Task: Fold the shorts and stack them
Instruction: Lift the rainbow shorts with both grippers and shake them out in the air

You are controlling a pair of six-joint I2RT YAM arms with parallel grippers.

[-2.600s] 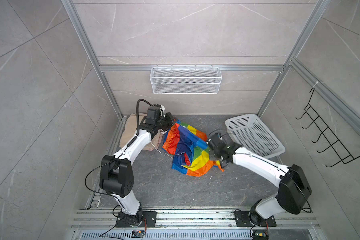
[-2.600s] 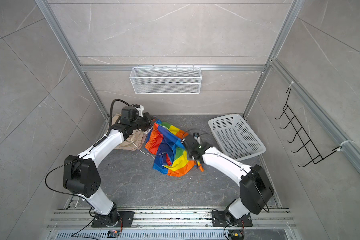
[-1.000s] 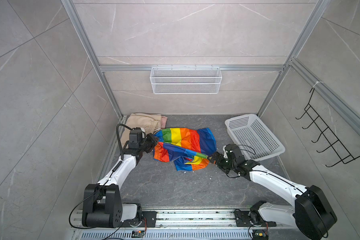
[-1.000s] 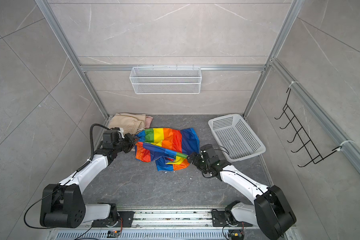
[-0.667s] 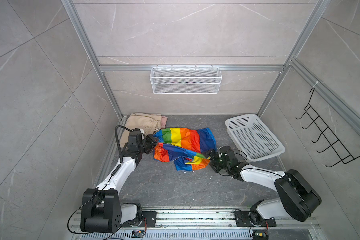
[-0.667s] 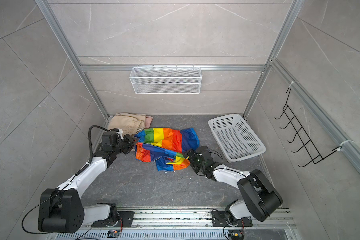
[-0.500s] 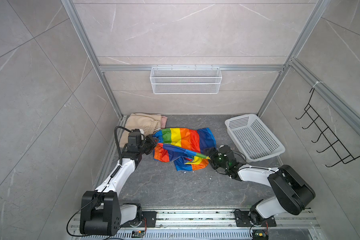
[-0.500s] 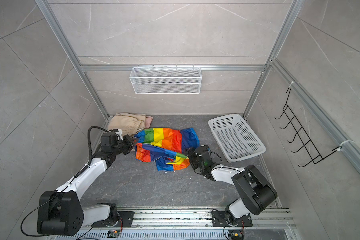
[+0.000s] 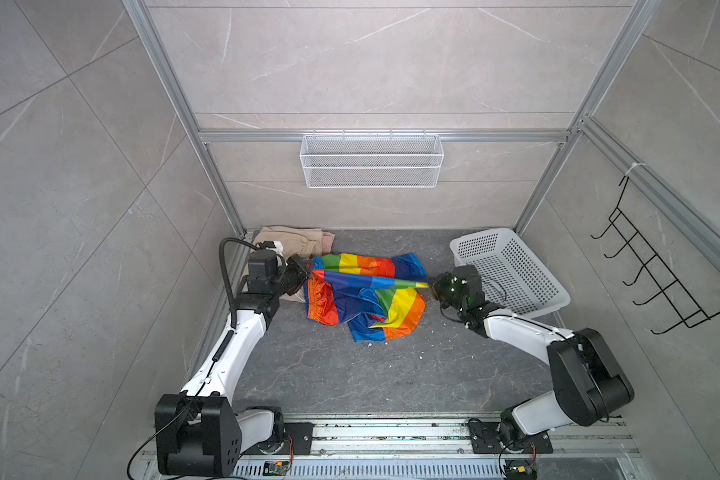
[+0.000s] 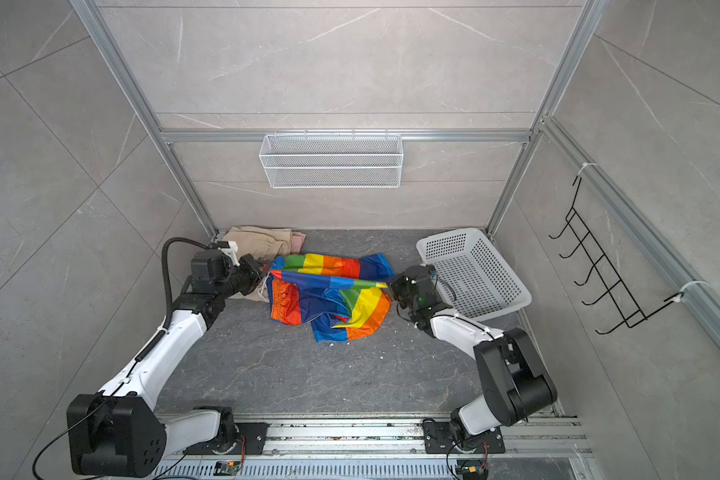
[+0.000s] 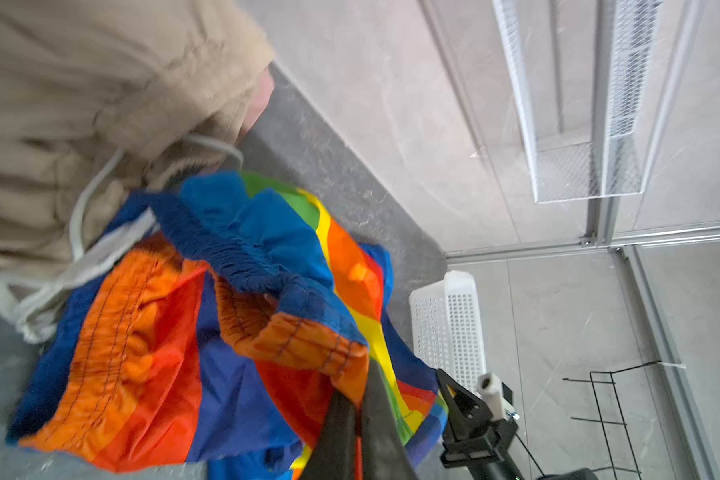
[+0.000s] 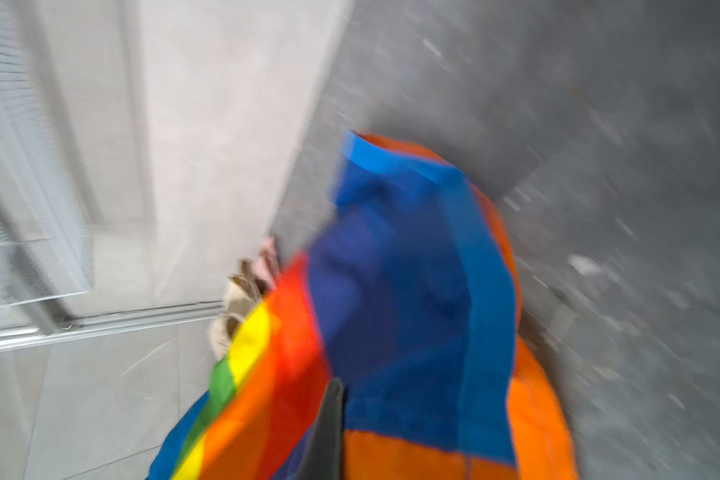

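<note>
Left pincer (image 9: 306, 272) (image 10: 264, 270): well above the desk (image 9: 350, 374), closed tight on the gathered orange waistband of the rainbow-striped shorts (image 9: 362, 299) (image 10: 325, 299). Seen from the left wrist (image 11: 360, 386): two dark fingers (image 11: 377, 399) pressed together on that hem with no gap, blue and orange cloth (image 11: 163, 353) bunched just ahead of them.

Just behind this pincer, on its outer side: beige shorts (image 9: 292, 241) (image 10: 258, 241) (image 11: 80, 83) in the far corner, with a white drawstring trailing toward the pincer. Salmon-pink shorts (image 9: 329, 241) (image 10: 298, 241) (image 11: 262, 95): only a strip showing at the beige pair's edge, on the side nearer the middle.

Between the two pincers: one fold of the rainbow-striped cloth pulled into a straight, taut ridge from tip to tip. Beyond the ridge, a striped panel spread flat. On the near side, toward the arm bases, the rest sagging crumpled onto the desk.

Right pincer (image 9: 433, 286) (image 10: 389, 284): lower, closed on the far end of that ridge at a green and yellow corner. Right wrist view blurred: one dark finger (image 12: 329, 419) against blue and orange cloth (image 12: 412, 291), the other hidden.

Just past the right pincer, on its outer side: white perforated basket (image 9: 516, 270) (image 10: 474, 270), close to the wrist. Touching or not, cannot tell.
</note>
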